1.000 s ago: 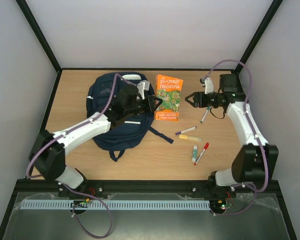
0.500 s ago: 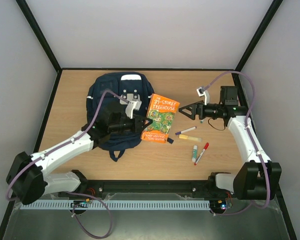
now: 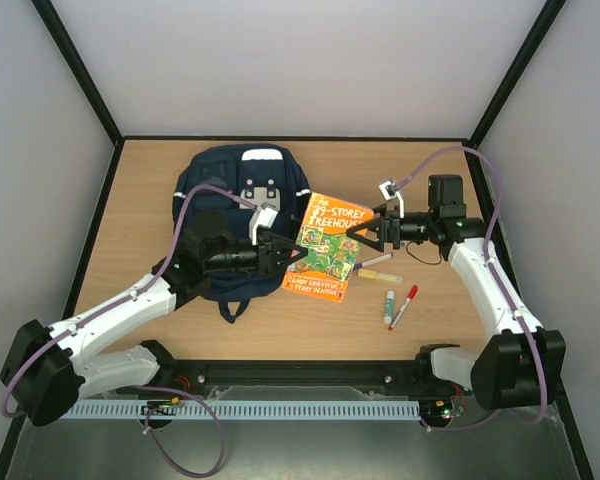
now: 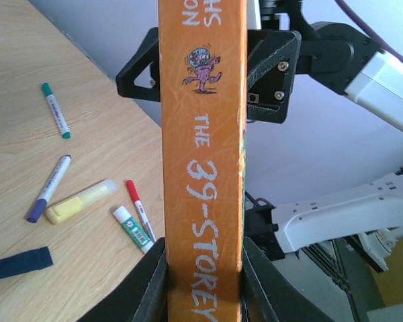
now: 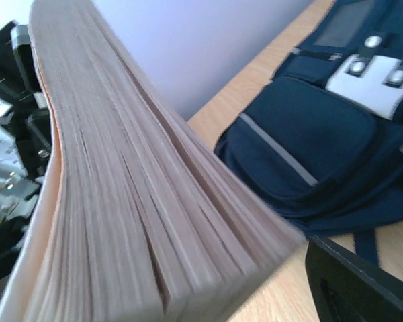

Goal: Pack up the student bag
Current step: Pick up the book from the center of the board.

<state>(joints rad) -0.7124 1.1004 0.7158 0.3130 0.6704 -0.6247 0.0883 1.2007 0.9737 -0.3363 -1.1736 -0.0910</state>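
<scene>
Fingers of left arm (image 4: 152,285) clamp orange book (image 3: 325,248) aloft; right fingers (image 4: 138,68) gape astride it

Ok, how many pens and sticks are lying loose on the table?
5, all right of the book: teal-capped marker farthest back, purple-capped marker, yellow highlighter, green-and-white stick and red-capped marker nearest. Others may be hidden under the book or arms.
</scene>
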